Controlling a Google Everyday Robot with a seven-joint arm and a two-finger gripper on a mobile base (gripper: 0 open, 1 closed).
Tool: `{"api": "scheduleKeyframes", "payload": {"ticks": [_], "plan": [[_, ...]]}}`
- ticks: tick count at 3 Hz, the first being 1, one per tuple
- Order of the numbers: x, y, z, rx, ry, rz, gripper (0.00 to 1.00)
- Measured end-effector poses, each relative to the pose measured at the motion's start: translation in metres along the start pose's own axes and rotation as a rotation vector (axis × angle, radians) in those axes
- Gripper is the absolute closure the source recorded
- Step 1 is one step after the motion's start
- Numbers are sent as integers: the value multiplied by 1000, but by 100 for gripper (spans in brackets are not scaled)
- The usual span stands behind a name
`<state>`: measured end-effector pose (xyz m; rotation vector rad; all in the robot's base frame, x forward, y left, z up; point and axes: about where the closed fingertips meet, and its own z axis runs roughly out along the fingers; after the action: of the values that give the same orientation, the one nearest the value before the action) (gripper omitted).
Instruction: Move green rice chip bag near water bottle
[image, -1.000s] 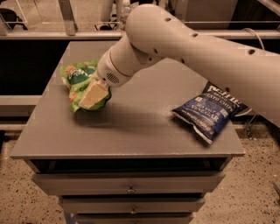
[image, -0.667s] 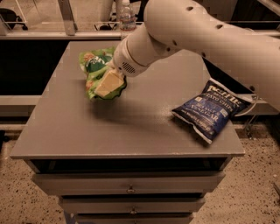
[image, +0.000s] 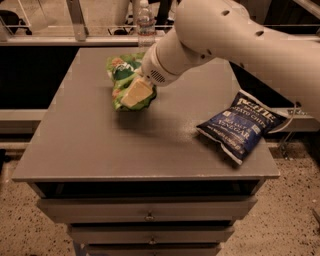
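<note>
The gripper (image: 136, 93) is clamping the green rice chip bag (image: 118, 74) at its crumpled middle; I am judging it light, soft, easily crushed; the water bottle (image: 146, 22) is standing beyond.

The rice chip bag (image: 125, 80) sits toward the back of the table (image: 100, 145), left of centre, held in the gripper (image: 135, 94), whose arm reaches in from the upper right. The water bottle (image: 146, 22) stands behind the bag at the table's far edge. The potato chip bag (image: 240, 127) lies well apart near the right edge, above the drawers (image: 150, 212).
</note>
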<state>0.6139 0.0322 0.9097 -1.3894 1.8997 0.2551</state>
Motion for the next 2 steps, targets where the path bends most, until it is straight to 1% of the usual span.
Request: {"api": "scheduleKeyframes", "payload": {"ticks": [1, 2], "plan": [[31, -43, -16, 94, 52, 37, 100], [62, -113, -21, 214, 73, 70, 100]]}}
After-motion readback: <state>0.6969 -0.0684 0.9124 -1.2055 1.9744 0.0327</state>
